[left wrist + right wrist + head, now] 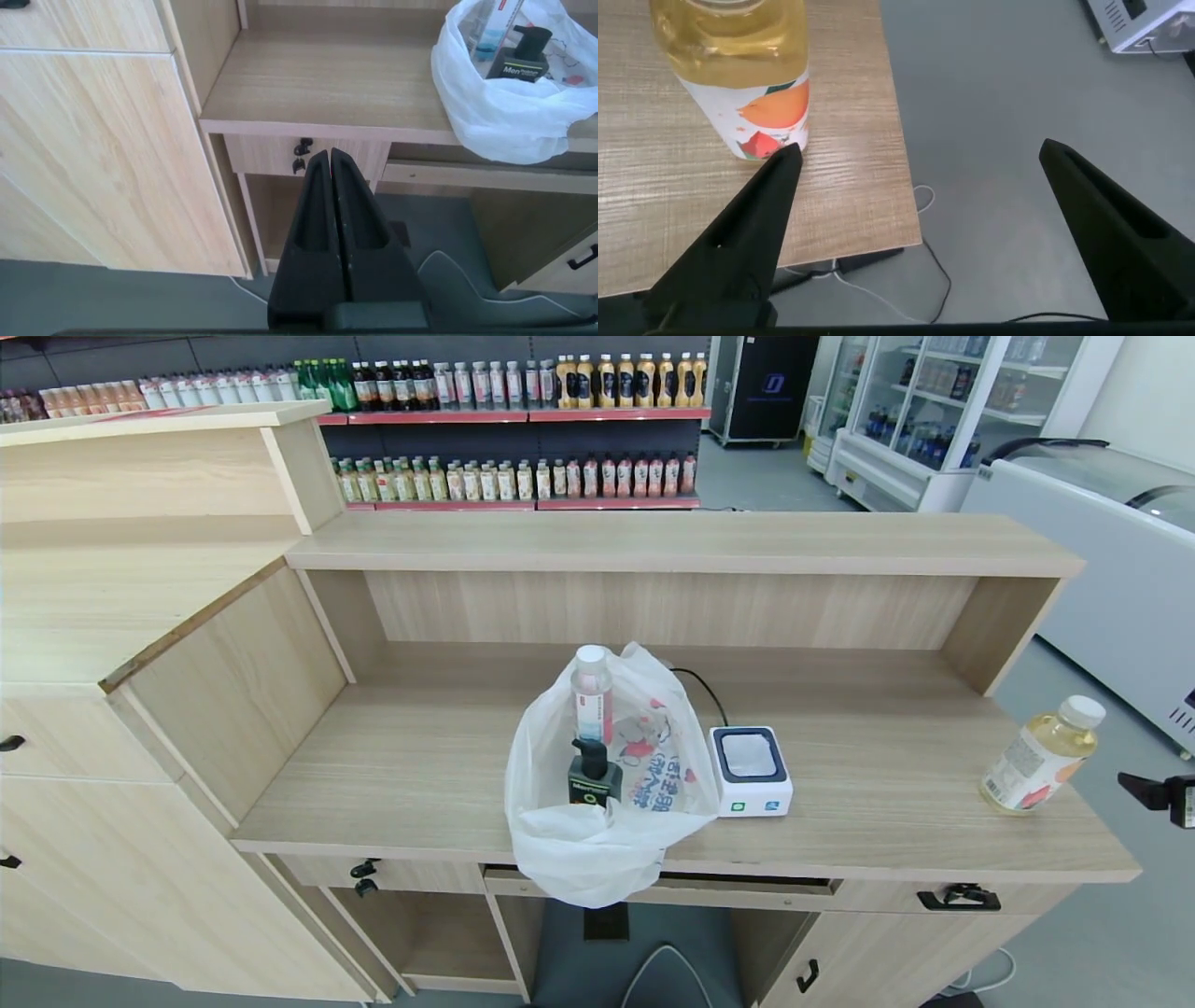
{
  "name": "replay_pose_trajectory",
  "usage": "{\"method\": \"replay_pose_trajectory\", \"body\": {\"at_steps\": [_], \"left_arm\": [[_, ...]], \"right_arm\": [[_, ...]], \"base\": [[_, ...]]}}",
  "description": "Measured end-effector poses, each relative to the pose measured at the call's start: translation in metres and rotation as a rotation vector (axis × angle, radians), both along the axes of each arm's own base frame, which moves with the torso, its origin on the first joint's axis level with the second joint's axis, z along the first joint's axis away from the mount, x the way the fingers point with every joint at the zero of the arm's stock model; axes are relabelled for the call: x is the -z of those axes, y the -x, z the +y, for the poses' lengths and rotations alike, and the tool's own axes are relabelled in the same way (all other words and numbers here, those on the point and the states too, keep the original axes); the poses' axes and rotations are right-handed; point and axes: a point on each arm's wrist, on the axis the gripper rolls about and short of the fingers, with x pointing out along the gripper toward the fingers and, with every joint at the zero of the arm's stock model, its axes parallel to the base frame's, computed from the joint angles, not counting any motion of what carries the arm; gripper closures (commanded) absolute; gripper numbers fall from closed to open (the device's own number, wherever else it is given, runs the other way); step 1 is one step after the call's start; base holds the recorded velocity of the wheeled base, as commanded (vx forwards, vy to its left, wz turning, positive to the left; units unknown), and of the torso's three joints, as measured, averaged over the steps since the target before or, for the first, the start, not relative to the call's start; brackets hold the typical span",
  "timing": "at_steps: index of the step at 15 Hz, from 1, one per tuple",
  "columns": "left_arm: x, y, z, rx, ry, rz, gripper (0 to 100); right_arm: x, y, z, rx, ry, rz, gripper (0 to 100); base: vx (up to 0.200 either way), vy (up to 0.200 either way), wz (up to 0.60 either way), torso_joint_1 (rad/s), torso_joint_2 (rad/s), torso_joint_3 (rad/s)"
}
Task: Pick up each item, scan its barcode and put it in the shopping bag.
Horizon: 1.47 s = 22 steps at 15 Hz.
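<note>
While your right gripper (920, 154) stands spread near the yellow bottle (1039, 758), your left gripper (330, 157) hangs closed and empty.

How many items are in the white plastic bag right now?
2: a clear white-capped bottle standing at the back, a black pump bottle in front; others may be hidden.

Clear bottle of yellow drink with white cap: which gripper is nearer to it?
Right. The right gripper is open just beside the clear yellow-drink bottle; the left gripper, shut, is low before the wooden counter, far left.
</note>
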Motion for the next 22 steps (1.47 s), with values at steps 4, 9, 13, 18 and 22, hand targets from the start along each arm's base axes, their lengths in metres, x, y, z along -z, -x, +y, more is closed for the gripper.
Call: {"method": "replay_pose_trajectory", "body": {"at_steps": [4,9,13,18,22], "left_arm": [[0.0,0.0,0.0,0.0,0.0,0.0,100],[0.0,0.0,0.0,0.0,0.0,0.0,100],[0.0,0.0,0.0,0.0,0.0,0.0,100],[0.0,0.0,0.0,0.0,0.0,0.0,100],[0.0,0.0,0.0,-0.001,0.0,0.0,100]], "right_arm": [[0.013,-0.013,0.003,-0.053,-0.013,-0.009,0],[0.026,-0.031,0.012,-0.103,-0.048,-0.036,0],[0.034,-0.05,0.018,-0.139,-0.055,-0.048,0],[0.041,-0.069,0.027,-0.181,-0.066,-0.063,0],[0.045,-0.078,0.036,-0.213,-0.065,-0.065,0]], "base": [[0.0,0.0,0.0,0.0,0.0,0.0],[0.0,0.0,0.0,0.0,0.0,0.0],[0.0,0.0,0.0,0.0,0.0,0.0],[0.0,0.0,0.0,0.0,0.0,0.0],[0.0,0.0,0.0,0.0,0.0,0.0]]}}
